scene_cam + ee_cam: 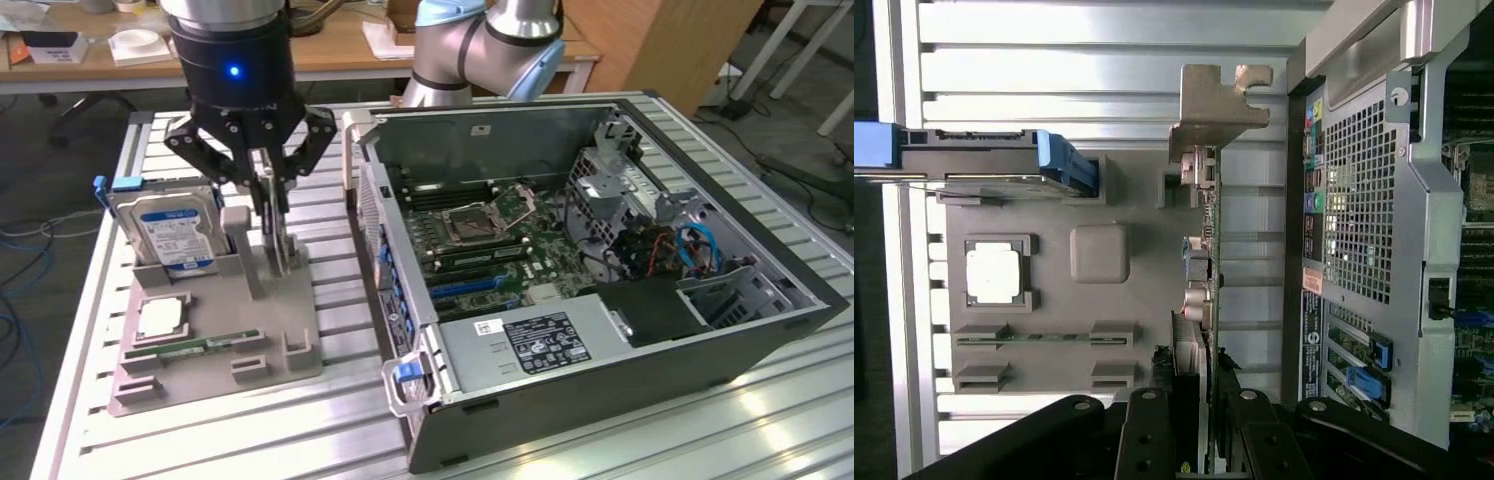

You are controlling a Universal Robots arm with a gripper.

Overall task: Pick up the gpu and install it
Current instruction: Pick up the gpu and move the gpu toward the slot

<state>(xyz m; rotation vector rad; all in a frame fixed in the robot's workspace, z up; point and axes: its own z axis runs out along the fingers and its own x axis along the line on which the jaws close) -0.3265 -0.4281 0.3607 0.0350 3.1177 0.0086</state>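
No text readable anywhere. Hard drive [167, 235]: blue-and-white label, print too small. Power supply [470, 365]: black label [541, 343] with white lines and marks, small white sticker [490, 327] beside it, both illegible. Computer case [1359, 200] rear: small stickers, illegible. Gpu [1206, 255]: no legible print.

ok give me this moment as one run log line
stage: grasp | gripper: closed on gpu | gpu: upright on edge in grey holder | pc case: open, beside holder
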